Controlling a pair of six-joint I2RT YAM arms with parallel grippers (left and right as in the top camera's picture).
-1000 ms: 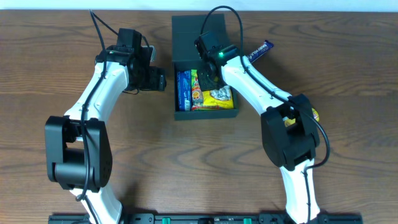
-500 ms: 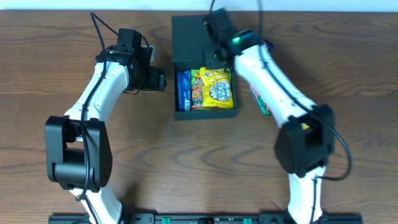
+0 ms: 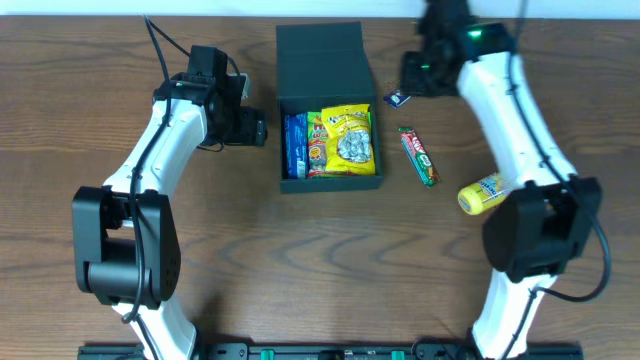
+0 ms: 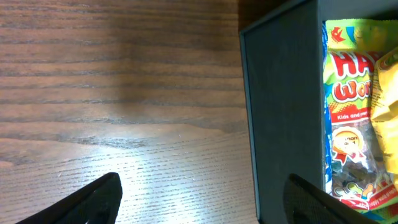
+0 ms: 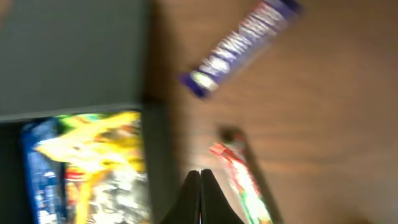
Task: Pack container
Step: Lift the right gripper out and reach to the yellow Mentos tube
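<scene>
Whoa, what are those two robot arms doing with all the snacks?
They are packing snacks into a black box. A blue packet and a yellow packet already lie inside. The right gripper, shut and empty, hangs above the table near a purple bar. A red bar and another yellow snack wait outside. The left gripper is open beside the box.

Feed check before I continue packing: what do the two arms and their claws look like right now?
Both arms, left arm and right arm, have white links with bulky black joints. A thin black cable loops off the left one. A green light glows near the right wrist. The left claw and right claw both look dark.
</scene>
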